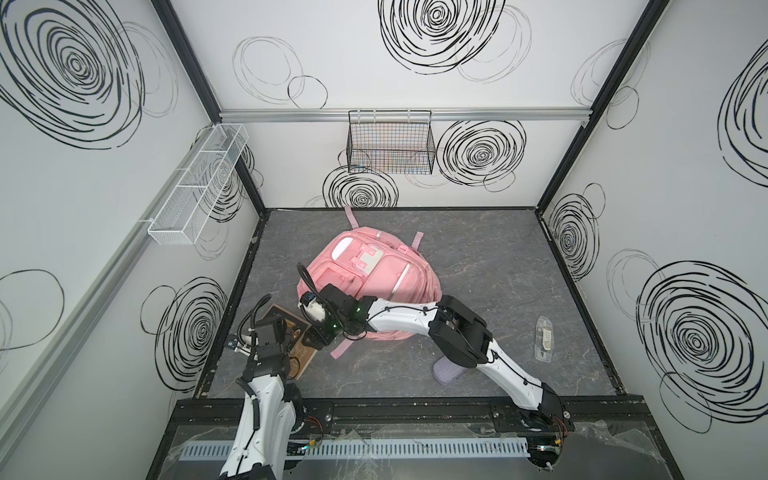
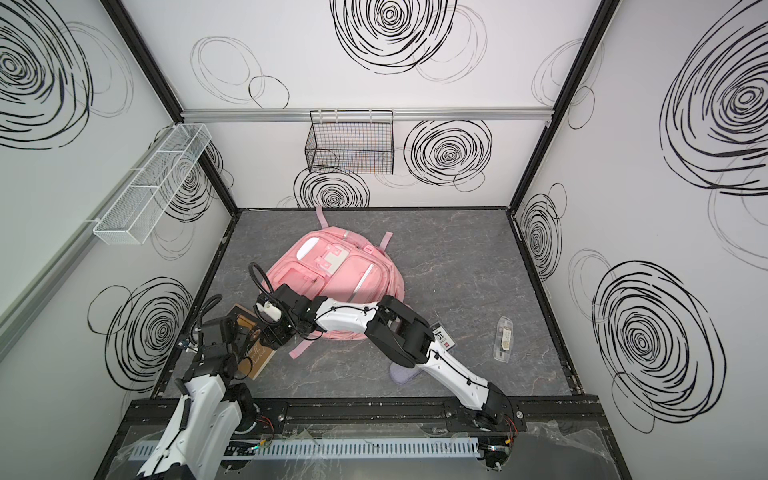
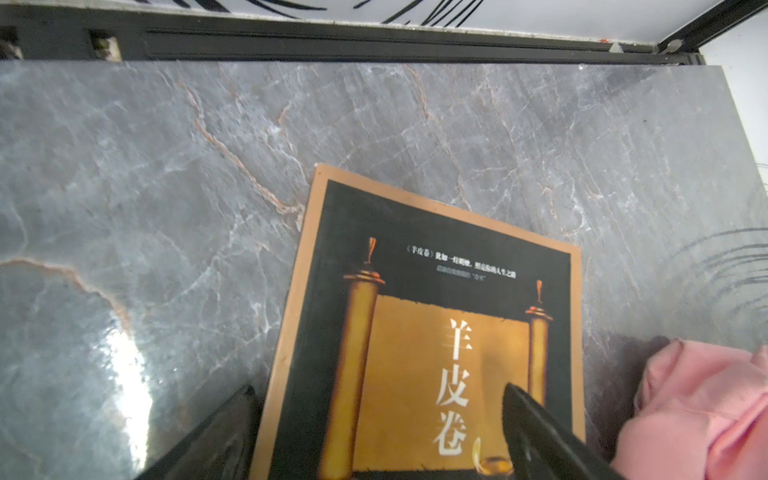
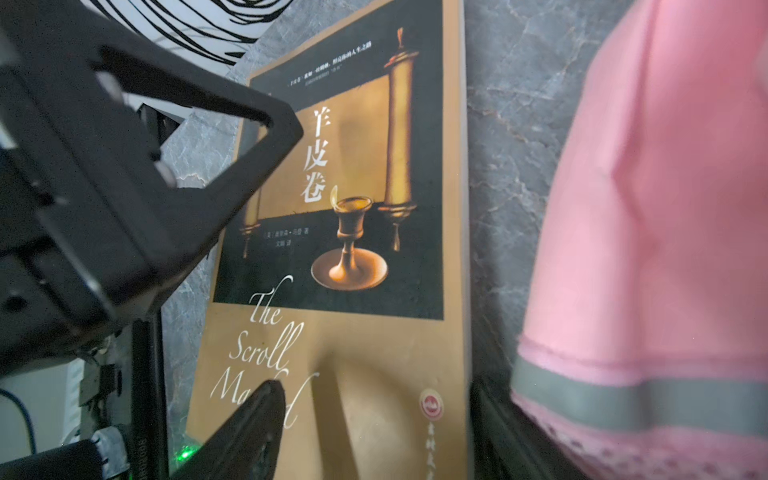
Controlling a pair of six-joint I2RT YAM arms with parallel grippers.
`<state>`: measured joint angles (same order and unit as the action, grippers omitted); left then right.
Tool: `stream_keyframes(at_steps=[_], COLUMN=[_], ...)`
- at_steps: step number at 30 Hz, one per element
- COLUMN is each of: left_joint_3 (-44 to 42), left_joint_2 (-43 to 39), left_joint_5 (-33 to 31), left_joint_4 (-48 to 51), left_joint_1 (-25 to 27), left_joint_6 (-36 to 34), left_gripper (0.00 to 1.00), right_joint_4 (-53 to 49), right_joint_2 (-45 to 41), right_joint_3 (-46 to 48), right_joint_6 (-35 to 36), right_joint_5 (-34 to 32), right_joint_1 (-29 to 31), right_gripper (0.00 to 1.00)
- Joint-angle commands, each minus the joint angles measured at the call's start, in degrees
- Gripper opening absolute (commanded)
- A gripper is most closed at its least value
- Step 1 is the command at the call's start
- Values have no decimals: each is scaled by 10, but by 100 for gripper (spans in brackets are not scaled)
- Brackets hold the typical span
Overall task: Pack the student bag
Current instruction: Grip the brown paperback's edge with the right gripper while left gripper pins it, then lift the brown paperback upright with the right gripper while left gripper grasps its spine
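The student bag, a big pink backpack, lies front-up in the middle of the table in both top views. Its pink fabric also shows in the wrist views. A brown and gold book lies flat just left of the bag. My left gripper is open over one end of the book, one finger off its edge. My right gripper is open at the other end, one finger on the cover, the other at the edge beside the bag. The cover lies flat between them.
A grey-lilac pouch lies near the front, partly under my right arm. A clear plastic case lies at the right, and a small card shows by the right elbow. A black wire basket and a white mesh shelf hang on the walls.
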<state>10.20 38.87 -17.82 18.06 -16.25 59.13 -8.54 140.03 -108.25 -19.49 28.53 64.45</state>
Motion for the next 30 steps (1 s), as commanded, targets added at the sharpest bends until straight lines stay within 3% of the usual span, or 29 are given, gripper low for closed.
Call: stream_keyframes(at_steps=[1, 3, 6, 7, 10, 12, 15, 20, 26, 30], left_joint_3=[-24, -25, -27, -27, -25, -25, -23, 0, 77, 172], left_joint_2=[6, 8, 10, 11, 8, 2, -11, -24, -20, -17], left_joint_5=[48, 53, 60, 62, 57, 53, 43, 33, 9, -6], left_joint_4=[-11, -13, -15, -15, -11, -6, 4, 13, 19, 29], left_joint_1=[2, 2, 2, 2, 5, 10, 14, 14, 6, 0], left_joint_6=[3, 4, 6, 7, 5, 8, 12, 0, -49, -86], left_gripper=[94, 94, 94, 94, 94, 94, 94, 94, 94, 94], right_joint_4=[-30, -32, -28, -29, -28, -17, -4, 11, 37, 64], right_joint_2=[15, 12, 13, 14, 13, 8, 1, -23, -84, -137], right_joint_3=[5, 5, 5, 5, 6, 11, 14, 18, 30, 39], right_joint_6=[-27, -23, -26, -27, -28, -28, -35, -53, -86, -106], right_joint_5=[54, 61, 102, 117, 149, 166, 191, 210, 196, 179], right_joint_1=[-1, -4, -16, -21, -31, -36, -44, -50, -50, -51], right_gripper=[66, 57, 34, 32, 30, 21, 19, 6, 0, 0])
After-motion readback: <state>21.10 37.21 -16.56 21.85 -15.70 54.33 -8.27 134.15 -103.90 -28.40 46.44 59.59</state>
